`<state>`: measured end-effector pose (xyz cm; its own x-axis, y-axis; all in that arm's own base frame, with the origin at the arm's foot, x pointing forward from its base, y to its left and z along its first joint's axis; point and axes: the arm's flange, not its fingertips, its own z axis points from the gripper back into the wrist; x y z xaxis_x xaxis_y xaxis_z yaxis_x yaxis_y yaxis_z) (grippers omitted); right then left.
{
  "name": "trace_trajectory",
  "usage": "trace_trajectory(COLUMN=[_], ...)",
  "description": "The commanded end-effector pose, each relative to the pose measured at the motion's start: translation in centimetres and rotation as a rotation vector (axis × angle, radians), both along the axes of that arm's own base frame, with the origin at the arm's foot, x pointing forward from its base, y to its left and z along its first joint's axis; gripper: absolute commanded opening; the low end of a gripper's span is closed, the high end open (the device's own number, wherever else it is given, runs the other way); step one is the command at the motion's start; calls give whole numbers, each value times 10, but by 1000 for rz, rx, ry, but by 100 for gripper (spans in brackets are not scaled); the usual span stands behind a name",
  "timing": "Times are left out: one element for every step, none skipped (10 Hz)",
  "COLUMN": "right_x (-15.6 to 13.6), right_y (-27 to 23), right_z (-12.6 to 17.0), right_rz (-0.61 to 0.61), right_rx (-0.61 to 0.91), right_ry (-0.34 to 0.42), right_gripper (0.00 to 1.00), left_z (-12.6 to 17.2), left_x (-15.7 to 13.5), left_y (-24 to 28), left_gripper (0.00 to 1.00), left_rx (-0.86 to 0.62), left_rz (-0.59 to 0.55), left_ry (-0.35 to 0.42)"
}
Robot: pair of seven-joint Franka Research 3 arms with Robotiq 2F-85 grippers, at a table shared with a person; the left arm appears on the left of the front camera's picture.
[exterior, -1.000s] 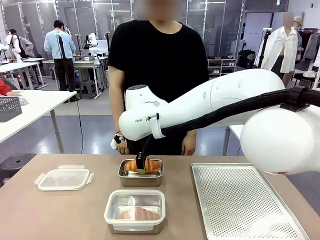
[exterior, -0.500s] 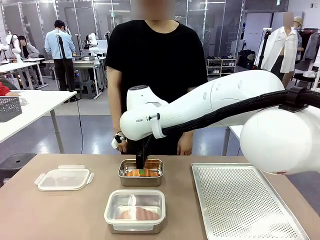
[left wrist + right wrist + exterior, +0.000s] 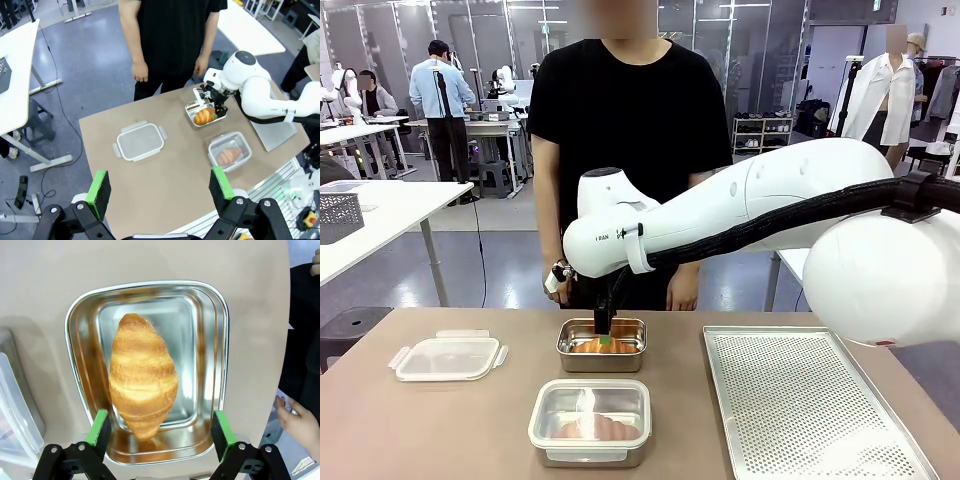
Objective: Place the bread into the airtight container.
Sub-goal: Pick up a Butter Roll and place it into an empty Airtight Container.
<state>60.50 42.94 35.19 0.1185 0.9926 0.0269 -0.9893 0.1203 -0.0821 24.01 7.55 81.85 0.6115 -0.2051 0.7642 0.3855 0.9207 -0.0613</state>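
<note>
R gripper [image 3: 159, 432] fingers [image 3: 98, 426] stand wide apart w/ nothing between them, just above the open steel container [image 3: 210, 340] where the croissant [image 3: 142, 375] lies lengthwise on the bottom. L gripper [image 3: 161, 190] fingers also spread & empty, high over the table [image 3: 165, 170]. In front view a 2nd steel container [image 3: 589, 421] w/ clear lid on sits near the robot side holding another croissant, loose lid [image 3: 448, 357] to the L, perforated tray [image 3: 800, 400] to the R; only print readable is part of "FRAN" on the R arm [image 3: 720, 215].

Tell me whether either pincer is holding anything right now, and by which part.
Nothing is held. The right pincer is open above the bread in the container; the left pincer is open too.
</note>
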Motion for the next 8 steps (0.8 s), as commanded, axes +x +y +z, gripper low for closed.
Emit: trace_trajectory(right_x=[-1, -1, -1, -1, -1, -1, -1, -1], right_y=[1, 1, 1, 1, 1, 1, 1, 1], right_z=[-1, -1, -1, -1, -1, -1, -1, -1], right_rz=[-3, -3, -3, -3, -3, -3, -3, -3], right_rx=[-2, -2, -2, -2, -2, -2, -2, -2], right_ry=[2, 2, 2, 2, 2, 2, 2, 2], right_gripper=[100, 100, 100, 100, 100, 100, 100, 100], left_z=[2, 2, 2, 2, 2, 2, 2, 2], left_x=[-1, -1, -1, -1, -1, -1, -1, -1], left_y=[0, 0, 0, 0, 0, 0, 0, 0], left_gripper=[100, 100, 100, 100, 100, 100, 100, 100], left_rx=[-2, -2, -2, -2, -2, -2, -2, -2], left_rz=[-7, -7, -7, -7, -7, -7, -7, -7], left_ry=[-4, -4, -4, -4, -4, -4, -4, -4])
